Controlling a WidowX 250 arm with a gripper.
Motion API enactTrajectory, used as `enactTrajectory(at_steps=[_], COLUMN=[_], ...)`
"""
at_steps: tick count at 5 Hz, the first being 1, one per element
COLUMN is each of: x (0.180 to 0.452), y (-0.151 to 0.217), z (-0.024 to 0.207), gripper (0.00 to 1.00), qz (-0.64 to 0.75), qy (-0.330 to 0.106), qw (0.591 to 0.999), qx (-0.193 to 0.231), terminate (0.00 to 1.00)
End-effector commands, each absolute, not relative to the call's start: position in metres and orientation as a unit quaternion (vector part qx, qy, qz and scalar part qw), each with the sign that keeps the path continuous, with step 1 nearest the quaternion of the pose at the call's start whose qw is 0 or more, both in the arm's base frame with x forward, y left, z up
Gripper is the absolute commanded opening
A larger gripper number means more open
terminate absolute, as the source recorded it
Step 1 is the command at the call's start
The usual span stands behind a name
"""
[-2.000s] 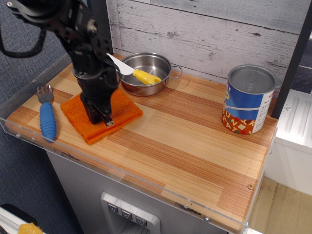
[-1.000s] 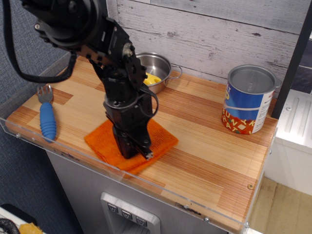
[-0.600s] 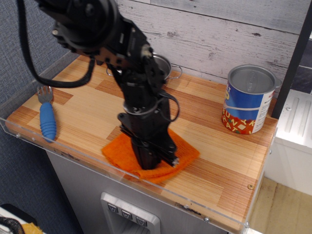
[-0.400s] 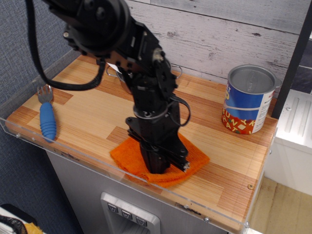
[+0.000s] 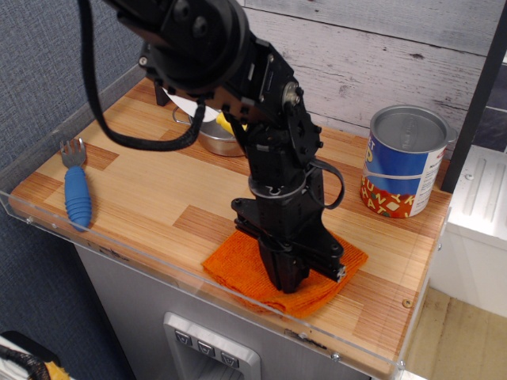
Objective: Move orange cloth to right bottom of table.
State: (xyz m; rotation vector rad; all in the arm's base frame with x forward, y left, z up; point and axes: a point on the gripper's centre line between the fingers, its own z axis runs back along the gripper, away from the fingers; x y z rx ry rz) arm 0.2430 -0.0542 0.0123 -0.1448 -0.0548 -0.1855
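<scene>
Gripper [image 5: 289,279] is pointing straight down and pressing into the middle of the orange cloth [image 5: 238,267]; fingertips are buried in the fabric and the arm is blocking them, so I cannot tell whether they are pinching a fold or just pinning it flat. Cloth is lying directly under the tool, not offset to any side, spreading out left, right and toward the front edge. It is sitting on the table [image 5: 158,190] near the front acrylic rim, right of centre. Bare wood is showing between the cloth and the right front corner, so my read is the remaining travel is rightward along the front rim. Blue can [image 5: 404,162] is standing well apart at the right rear, out of that path. Blue fork [image 5: 76,186] is lying far left.
</scene>
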Motion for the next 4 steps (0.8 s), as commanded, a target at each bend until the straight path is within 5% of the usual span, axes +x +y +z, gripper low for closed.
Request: enactTrajectory(at_steps=[1, 3, 4], x=[0.252, 0.253, 0.256], y=[-0.068, -0.062, -0.055], z=[0.027, 0.038, 0.048], gripper=[0.0, 0.0, 1.0], qz=[-0.072, -0.056, -0.063], qy=[-0.04, -0.041, -0.052], qw=[0.994, 0.996, 0.995], qx=[-0.075, -0.06, -0.051], terminate=[0.0, 0.0, 0.0])
